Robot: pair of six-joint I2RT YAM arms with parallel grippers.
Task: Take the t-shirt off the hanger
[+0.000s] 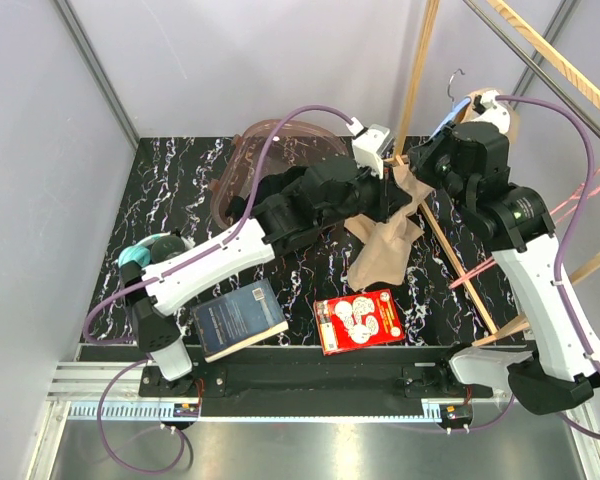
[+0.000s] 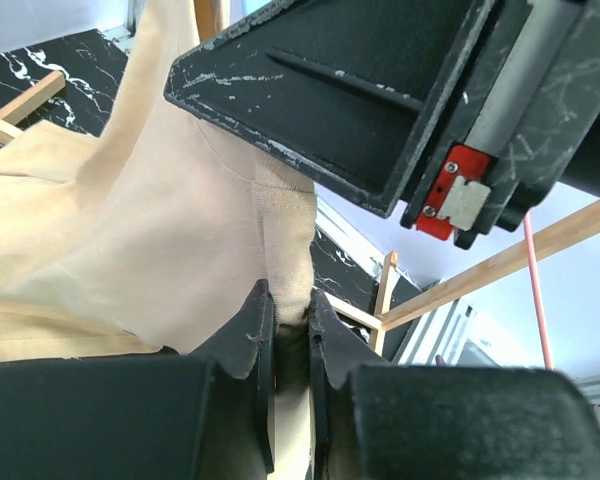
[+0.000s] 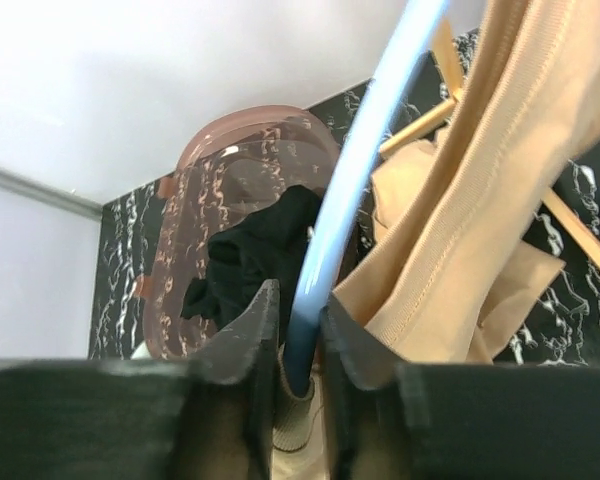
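Beige cotton t-shirt (image 1: 385, 240) hangs off a pale blue plastic hanger (image 3: 365, 150). The right end effector (image 3: 300, 300) clamps that hanger steady. Near it, the left end effector (image 2: 288, 300) pinches cloth, likely to pull.

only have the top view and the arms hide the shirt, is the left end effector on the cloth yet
observer: Yes. The left wrist view shows the left end effector shut on a fold of the shirt.
operator: and the right one
observer: The right wrist view shows the right end effector shut on the blue hanger, with the shirt draped beside it.
operator: anything else i can't see
observer: Dark clothes lie in the pink tub.
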